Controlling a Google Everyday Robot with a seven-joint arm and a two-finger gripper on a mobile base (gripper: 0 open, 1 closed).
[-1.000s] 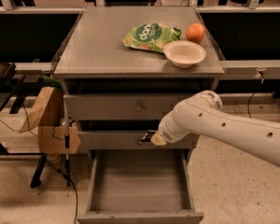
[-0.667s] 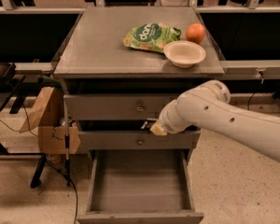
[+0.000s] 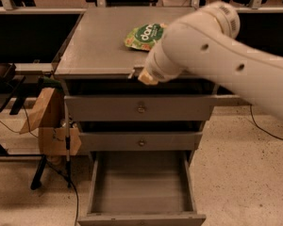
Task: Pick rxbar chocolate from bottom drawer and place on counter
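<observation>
The bottom drawer (image 3: 141,187) is pulled open and its plain grey floor shows nothing on it. The rxbar chocolate is held in my gripper. The counter (image 3: 99,41) is the flat grey top of the cabinet. My gripper (image 3: 137,74) is at the counter's front edge, near the middle, at the end of the thick white arm (image 3: 217,55). The arm's wrist hides most of it, and only a small edge of the bar held in it shows.
A green snack bag (image 3: 144,36) lies on the counter just behind the gripper, partly covered by the arm. The two upper drawers (image 3: 140,108) with round knobs are closed. A wooden and cardboard stand (image 3: 45,112) with cables sits left of the cabinet.
The arm has risen from in front of the middle drawer to the counter's front edge. It now covers the white bowl and the orange that showed on the counter before.
</observation>
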